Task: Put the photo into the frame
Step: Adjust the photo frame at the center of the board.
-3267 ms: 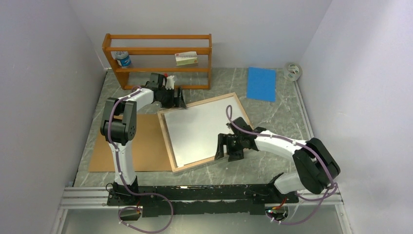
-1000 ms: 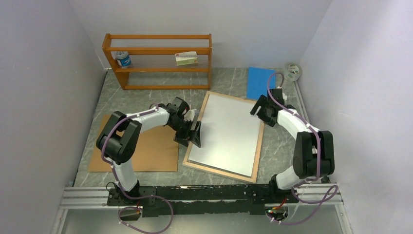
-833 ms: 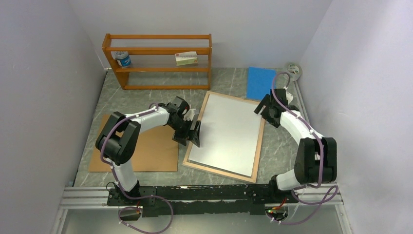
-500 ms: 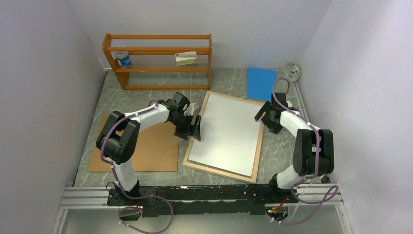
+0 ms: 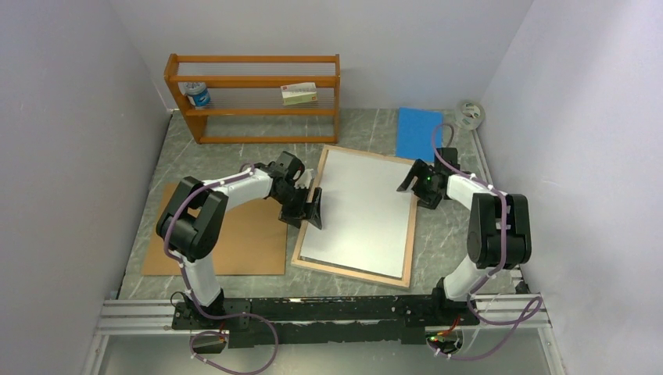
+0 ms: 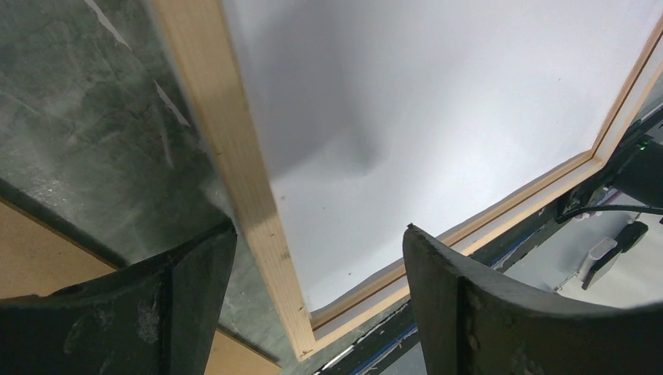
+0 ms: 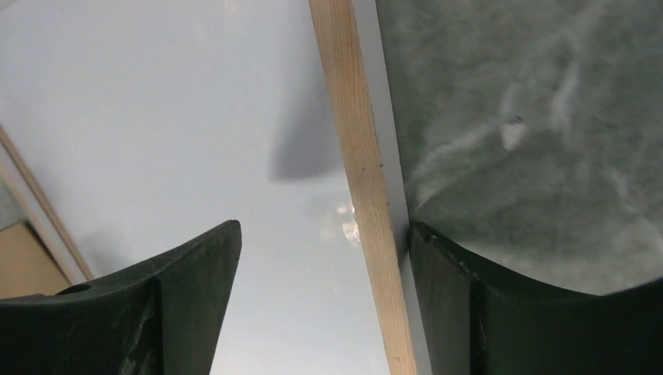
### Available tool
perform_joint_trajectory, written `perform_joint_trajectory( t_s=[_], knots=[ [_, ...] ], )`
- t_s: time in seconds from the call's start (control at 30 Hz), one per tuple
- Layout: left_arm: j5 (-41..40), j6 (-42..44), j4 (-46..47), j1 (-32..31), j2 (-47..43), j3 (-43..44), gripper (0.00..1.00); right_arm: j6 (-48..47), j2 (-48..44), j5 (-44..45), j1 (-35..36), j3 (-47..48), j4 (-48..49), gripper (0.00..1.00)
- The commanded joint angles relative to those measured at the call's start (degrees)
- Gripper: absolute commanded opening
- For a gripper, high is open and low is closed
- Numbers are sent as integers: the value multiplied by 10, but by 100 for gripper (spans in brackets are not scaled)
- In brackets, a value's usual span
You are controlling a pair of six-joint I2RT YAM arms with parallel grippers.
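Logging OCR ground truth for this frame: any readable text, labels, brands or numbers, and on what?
Nothing is legible in any view.
Small box on the orange shelf rack: red and green print, too small to read.
Small container on the same rack: blue label, too blurred to read.
Photo lying in the frame: plain white side up, no text.

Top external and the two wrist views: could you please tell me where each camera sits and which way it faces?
Top external: above and behind the arms, looking down at the table; both arms show, the frame between left gripper and right gripper.
Left wrist: on the left arm, looking down at the frame's left rail; its fingers show.
Right wrist: likewise, at the right rail; its fingers show.
Shared: the frame, in all three.
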Motion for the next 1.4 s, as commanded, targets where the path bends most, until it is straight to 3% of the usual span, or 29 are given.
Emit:
perform_joint_trajectory(
  t_s=[0.0,0.4,0.73,0.83,1.03,1.2,1.37],
  knots=[
    [-4,-4,4,1,-14,-8,84,-17,27,-77,4,38,65,81],
    [-27,-33,11,1,-10,1,83,-22,114,-88,6,136,77,79],
    [-199,-72,-67,30,-64,39,91,22,-1,101,11,161,-34,81],
    [-226,-66,-81,70,-94,39,92,37,-32,105,47,156,-47,81],
    [-271,-58,-99,214,-114,69,92,90,-50,92,182,166,-30,80],
    [-307,-52,-104,352,-88,123,92,144,-12,89,288,208,-21,77],
    [-348,-5,-84,443,-27,173,92,224,51,81,374,247,0,75]
  ],
)
